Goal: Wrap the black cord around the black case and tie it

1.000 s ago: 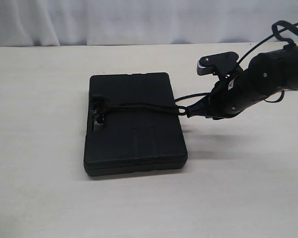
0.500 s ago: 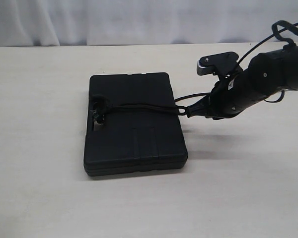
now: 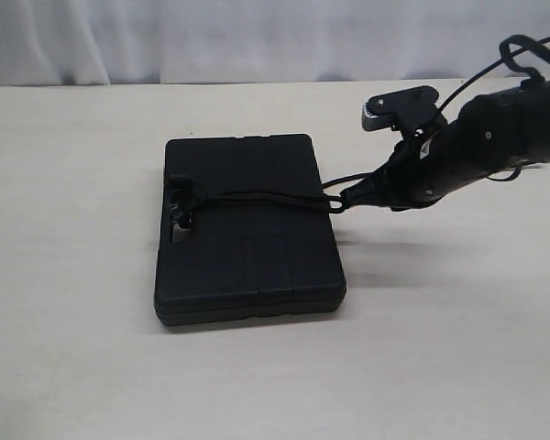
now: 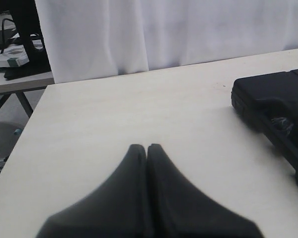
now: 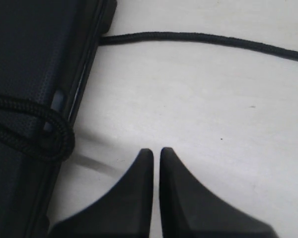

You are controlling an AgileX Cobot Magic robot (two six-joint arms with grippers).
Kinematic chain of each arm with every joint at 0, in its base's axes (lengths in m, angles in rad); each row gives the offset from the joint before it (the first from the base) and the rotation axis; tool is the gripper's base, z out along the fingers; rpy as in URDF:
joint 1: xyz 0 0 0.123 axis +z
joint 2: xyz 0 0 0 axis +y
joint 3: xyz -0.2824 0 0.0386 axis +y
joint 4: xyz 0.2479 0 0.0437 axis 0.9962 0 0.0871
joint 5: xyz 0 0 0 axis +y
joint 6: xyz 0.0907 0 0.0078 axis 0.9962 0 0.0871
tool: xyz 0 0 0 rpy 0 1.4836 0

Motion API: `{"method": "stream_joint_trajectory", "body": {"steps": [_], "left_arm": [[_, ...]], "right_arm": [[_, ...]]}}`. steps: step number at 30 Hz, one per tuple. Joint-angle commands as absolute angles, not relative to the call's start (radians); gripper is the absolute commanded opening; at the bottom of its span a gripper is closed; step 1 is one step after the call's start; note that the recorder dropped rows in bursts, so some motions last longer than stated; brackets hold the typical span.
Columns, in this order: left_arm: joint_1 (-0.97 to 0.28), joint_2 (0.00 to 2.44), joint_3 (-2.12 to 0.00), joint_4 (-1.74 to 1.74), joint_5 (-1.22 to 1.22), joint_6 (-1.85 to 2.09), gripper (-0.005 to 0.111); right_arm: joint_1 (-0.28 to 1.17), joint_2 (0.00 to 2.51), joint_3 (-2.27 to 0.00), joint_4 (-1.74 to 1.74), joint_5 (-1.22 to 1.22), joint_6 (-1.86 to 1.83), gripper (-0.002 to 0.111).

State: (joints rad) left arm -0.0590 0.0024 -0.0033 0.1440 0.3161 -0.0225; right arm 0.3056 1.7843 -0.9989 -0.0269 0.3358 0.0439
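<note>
1. the black case [image 3: 247, 229] lay flat on the pale counter [image 3: 92, 348], lid up, a little left of the middle in the exterior view.
2. the black cord [image 3: 257, 197] ran across the lid, from a knotted bunch at the handle slot on the case's left side to its right edge.
3. in the right wrist view the cord [image 5: 37, 124] made a doubled loop over the edge of the case [image 5: 35, 59]. a single strand came out from the case's side and trailed away over the counter.
4. the right hand [image 3: 348, 200] hung just beside the case's right edge, close to that loop. its fingers were pressed together, tips [image 5: 156, 153] over bare counter. the wrist view showed nothing between them.
5. the left hand [image 4: 146, 148] was out of the exterior view. in its own view its two fingers were closed against each other, empty, above bare counter and well apart from the case [image 4: 273, 99].
6. a white curtain [image 3: 257, 37] hung behind the counter.
</note>
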Motion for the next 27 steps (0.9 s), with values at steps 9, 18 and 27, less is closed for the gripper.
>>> {"method": "stream_joint_trajectory", "body": {"steps": [9, 18, 27], "left_arm": [[-0.057, 0.0, 0.0, 0.145, 0.316, -0.027, 0.0], [-0.057, 0.0, 0.0, 0.145, 0.316, -0.027, 0.0], [-0.058, 0.0, 0.0, 0.145, 0.316, -0.027, 0.0]], "right_arm": [[0.3, 1.782, -1.217, -0.012, 0.662, 0.049, 0.013], [0.3, 1.782, -1.22, -0.007, 0.639, 0.049, 0.027], [0.3, 1.782, -1.216, -0.038, 0.606, 0.013, 0.027]]}}
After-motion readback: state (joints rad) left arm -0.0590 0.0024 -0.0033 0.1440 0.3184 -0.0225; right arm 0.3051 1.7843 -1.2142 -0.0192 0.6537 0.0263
